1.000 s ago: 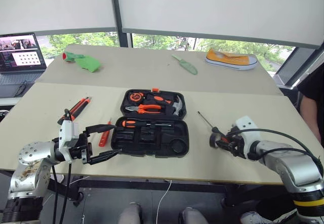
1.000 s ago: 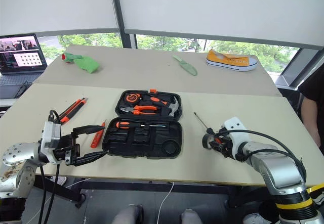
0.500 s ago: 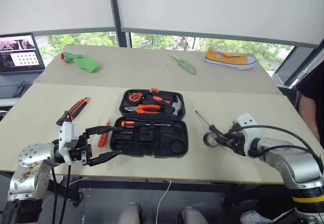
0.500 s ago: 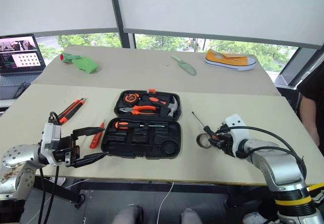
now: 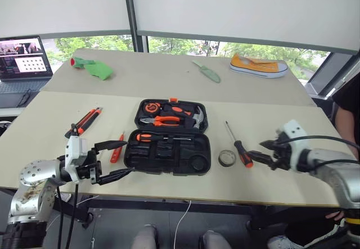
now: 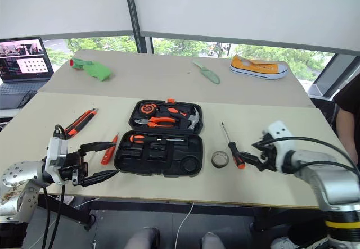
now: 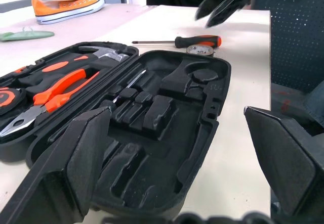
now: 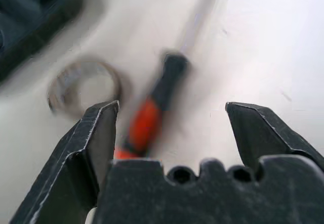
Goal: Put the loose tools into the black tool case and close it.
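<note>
The black tool case [image 5: 169, 158] lies open at the table's middle, with pliers, a hammer and a screwdriver [image 5: 154, 137] in its recesses. Right of it lie a grey tape roll [image 5: 226, 158] and a loose screwdriver [image 5: 239, 146]. My right gripper [image 5: 260, 150] is open just right of that screwdriver's handle, holding nothing; its wrist view shows the screwdriver [image 8: 152, 113] and the tape roll [image 8: 83, 85] beyond the spread fingers. A slim orange tester pen [image 5: 116, 149] and two orange-and-black tools [image 5: 84, 121] lie left of the case. My left gripper [image 5: 128, 157] is open at the case's left front corner.
On the far table lie a green trowel [image 5: 205, 72], a yellow shoe [image 5: 259, 66] and a green cloth [image 5: 93, 68]. A laptop [image 5: 22, 63] stands at the far left. A person [image 5: 349, 108] stands at the right edge.
My right gripper has opened, let go of the screwdriver and drawn back to the right and up. The screwdriver and tape roll now lie free. The left arm has not moved.
</note>
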Robot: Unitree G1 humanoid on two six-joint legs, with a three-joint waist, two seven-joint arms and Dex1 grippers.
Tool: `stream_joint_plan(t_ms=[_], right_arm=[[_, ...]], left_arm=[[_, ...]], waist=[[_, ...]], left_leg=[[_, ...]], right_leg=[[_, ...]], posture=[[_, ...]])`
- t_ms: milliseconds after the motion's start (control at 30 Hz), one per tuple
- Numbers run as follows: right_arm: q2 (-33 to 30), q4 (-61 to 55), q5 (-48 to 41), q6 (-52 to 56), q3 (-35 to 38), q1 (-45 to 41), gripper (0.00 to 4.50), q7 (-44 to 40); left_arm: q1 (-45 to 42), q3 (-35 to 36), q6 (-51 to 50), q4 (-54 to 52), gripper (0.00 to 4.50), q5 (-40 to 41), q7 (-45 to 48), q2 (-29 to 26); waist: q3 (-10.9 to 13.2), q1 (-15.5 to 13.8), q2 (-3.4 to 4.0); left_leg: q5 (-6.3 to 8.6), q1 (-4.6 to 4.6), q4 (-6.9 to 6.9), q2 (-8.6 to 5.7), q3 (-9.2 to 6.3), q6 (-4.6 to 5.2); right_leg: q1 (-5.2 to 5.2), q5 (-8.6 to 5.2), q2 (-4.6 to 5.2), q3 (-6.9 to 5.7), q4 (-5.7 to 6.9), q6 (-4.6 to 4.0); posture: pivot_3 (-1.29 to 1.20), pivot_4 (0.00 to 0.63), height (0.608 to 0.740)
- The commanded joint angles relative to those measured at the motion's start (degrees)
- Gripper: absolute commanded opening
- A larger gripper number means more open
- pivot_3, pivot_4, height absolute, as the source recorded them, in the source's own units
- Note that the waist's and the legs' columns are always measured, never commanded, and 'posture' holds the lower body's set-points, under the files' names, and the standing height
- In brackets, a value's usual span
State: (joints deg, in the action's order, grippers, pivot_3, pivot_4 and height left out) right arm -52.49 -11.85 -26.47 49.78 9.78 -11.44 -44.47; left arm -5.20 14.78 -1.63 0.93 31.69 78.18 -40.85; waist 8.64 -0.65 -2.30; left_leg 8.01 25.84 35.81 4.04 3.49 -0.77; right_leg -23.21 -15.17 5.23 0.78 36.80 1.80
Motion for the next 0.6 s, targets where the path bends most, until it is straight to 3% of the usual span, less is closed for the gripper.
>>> stream_joint_plan(t_ms=[33, 367, 600], right_arm=[[-2.1, 0.1, 0.5, 2.9, -1.6, 0.1, 4.01, -1.1], [7.7, -5.0, -2.6, 19.5, -4.1, -6.4, 4.01, 8.7], [6.9, 0.6, 6.3, 12.7, -10.7, -9.0, 4.01, 13.0]], left_arm=[[0.1, 1.1, 0.9, -0.7, 4.5, 0.9, 0.1, -0.5], [0.8, 0.6, -0.4, -2.4, 4.5, 1.7, 1.2, -0.8], [1.1, 1.1, -0.4, -2.7, 4.5, 1.8, 1.1, -1.3]], waist=[[0.0, 0.2, 0.0], [0.0, 1.0, 0.04], [0.0, 0.5, 0.04]], left_leg=[[0.0, 0.0, -0.01, 0.0, 0.0, 0.0], [0.0, 0.0, -0.03, 0.04, 0.0, 0.0], [0.0, 0.01, 0.01, 0.0, 0.01, -0.01]], right_leg=[[0.0, -0.02, -0.01, 0.0, 0.0, -0.04], [-0.06, 0.07, -0.04, 0.01, 0.07, 0.1], [-0.05, -0.03, 0.02, 0.0, -0.02, -0.1]], posture=[[0.0, 0.15, 0.74], [0.0, 0.15, 0.74], [0.0, 0.15, 0.74]])
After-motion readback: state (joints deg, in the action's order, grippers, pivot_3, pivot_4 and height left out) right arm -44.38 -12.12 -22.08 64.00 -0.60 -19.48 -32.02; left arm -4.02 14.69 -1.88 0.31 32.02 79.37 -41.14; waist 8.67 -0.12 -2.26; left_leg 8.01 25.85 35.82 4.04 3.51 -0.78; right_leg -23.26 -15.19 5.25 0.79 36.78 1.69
